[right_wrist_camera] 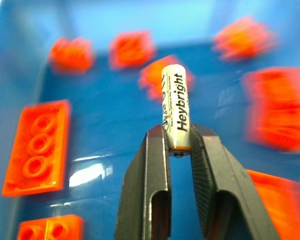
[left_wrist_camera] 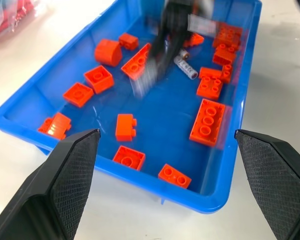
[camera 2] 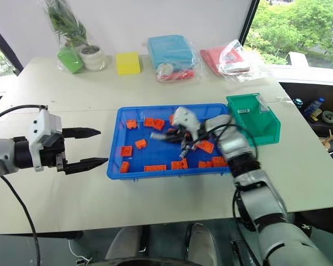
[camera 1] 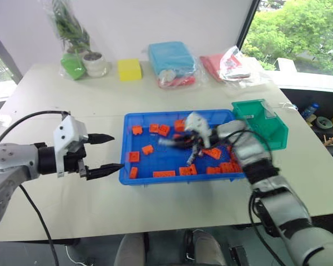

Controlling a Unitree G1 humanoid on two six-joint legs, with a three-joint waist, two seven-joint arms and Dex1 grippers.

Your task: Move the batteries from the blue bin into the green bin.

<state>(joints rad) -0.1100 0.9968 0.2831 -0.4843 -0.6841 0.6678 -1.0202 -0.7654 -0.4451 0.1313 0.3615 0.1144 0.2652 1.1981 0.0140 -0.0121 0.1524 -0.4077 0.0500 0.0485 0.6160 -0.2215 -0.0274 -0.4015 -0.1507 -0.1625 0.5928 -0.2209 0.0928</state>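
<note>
- R gripper (right_wrist_camera: 176,146): clenched on one battery (right_wrist_camera: 175,105), pinched at its lower end so most of the body stands clear of the tips; cell is held over the blue bin (camera 1: 155,176), among orange bricks (camera 1: 164,130).
- Grip at the end prob. chosen so the cell can be dropped cleanly once over the green bin (camera 1: 272,128), which sits just beside the blue bin's far R corner.
- Battery look: slim white-silver cylinder, black "Heybright" lettering along its length, thin orange band near the gripped end.
- A 2nd battery (left_wrist_camera: 185,66) is seen lying flat on the blue bin floor, near bricks.
- L gripper (camera 1: 104,152): fingers spread wide, nothing held; it is parked off the blue bin's L edge, lower fingertip close to the rim, judged to be kept clear of the R arm's path.
- Green bin contents: can't be told.
</note>
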